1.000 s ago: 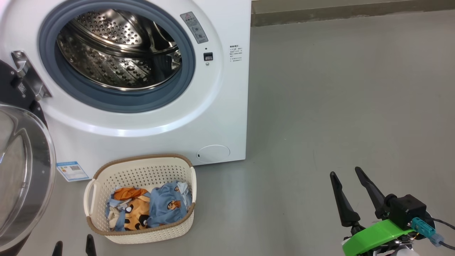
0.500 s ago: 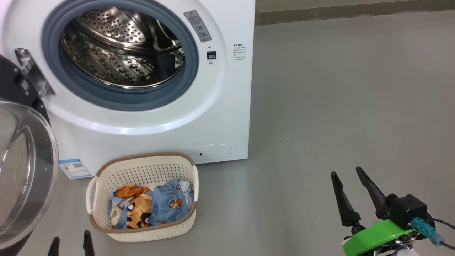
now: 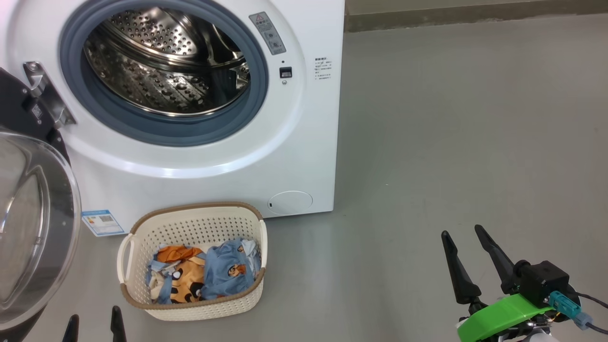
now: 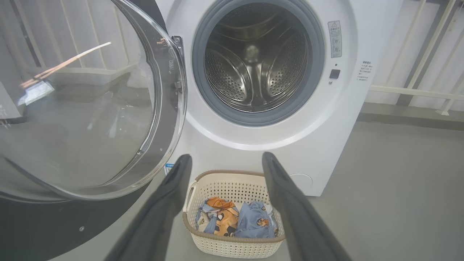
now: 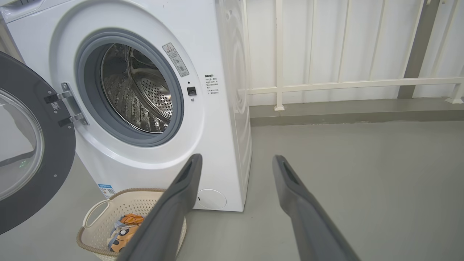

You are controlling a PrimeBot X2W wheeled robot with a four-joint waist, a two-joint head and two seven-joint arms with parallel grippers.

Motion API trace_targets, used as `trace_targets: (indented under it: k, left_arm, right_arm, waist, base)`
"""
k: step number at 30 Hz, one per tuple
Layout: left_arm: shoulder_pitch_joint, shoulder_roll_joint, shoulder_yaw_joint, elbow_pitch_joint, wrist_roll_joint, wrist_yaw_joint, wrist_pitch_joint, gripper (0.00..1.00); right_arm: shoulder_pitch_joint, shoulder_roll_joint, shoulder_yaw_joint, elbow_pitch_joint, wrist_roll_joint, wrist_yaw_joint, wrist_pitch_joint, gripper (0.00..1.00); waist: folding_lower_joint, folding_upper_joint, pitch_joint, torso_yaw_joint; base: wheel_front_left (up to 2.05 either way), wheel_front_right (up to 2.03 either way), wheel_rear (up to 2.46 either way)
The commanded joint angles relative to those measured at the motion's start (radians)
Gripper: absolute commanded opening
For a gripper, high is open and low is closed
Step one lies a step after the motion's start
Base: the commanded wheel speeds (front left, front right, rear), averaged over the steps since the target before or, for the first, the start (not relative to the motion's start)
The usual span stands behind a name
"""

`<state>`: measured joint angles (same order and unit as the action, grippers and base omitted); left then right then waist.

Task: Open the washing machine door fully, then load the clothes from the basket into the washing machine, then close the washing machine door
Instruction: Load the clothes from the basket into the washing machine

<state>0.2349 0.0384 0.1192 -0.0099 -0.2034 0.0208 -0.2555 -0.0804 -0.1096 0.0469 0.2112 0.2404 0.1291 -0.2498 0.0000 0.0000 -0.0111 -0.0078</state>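
The left gripper (image 4: 226, 156) has its fingers spread wide and empty, and the basket (image 4: 235, 250) sits just beyond and below their tips, the clothes (image 4: 235, 219) heaped inside it. Close off the left finger hangs the swung-out door (image 4: 90, 108). Past the basket rises the washer (image 4: 344, 108), its drum (image 4: 253, 72) gaping above the fingertips. The right gripper (image 3: 460, 230), also spread and empty, hovers well apart over bare floor (image 3: 451, 142). Dipping for cloth could clip the door's rim or hook the basket's edge, which I judge light enough to slide or tip. A loosely pinched garment could trail and drape over the drum lip, blocking closure. Room is tight to the fingers' left and generous to their right.
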Motion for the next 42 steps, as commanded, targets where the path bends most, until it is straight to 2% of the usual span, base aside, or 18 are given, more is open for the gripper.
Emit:
trace_targets:
  k: [1, 12, 30, 42]
  left_arm:
    - [-0.051, 0.012, 0.034, -0.029, 0.012, -0.001, -0.006, 1.00]
    - [-0.054, 0.012, 0.035, -0.016, 0.004, -0.002, -0.006, 1.00]
    - [-0.062, 0.012, 0.046, -0.022, -0.002, 0.022, -0.006, 1.00]
    - [-0.056, 0.012, 0.028, -0.020, 0.006, 0.014, -0.006, 1.00]
  right_arm:
    - [-0.009, -0.003, 0.019, -0.020, 0.001, 0.002, -0.012, 1.00]
    - [-0.011, -0.006, 0.023, -0.018, 0.006, 0.002, -0.012, 1.00]
    - [-0.012, -0.013, 0.021, -0.018, 0.015, 0.002, -0.012, 1.00]
    - [-0.011, -0.012, 0.020, -0.020, 0.015, 0.002, -0.012, 1.00]
  waist:
    - [0.0000, 0.0000, 0.000, 0.002]
    - [0.0000, 0.0000, 0.003, 0.012]
    - [0.0000, 0.0000, 0.018, 0.016]
    - [0.0000, 0.0000, 0.029, 0.018]
  base:
    - [0.00, 0.00, 0.00]
    - [0.31, -0.31, 0.00]
    - [1.69, -1.69, 0.00]
    - [0.48, -0.48, 0.00]
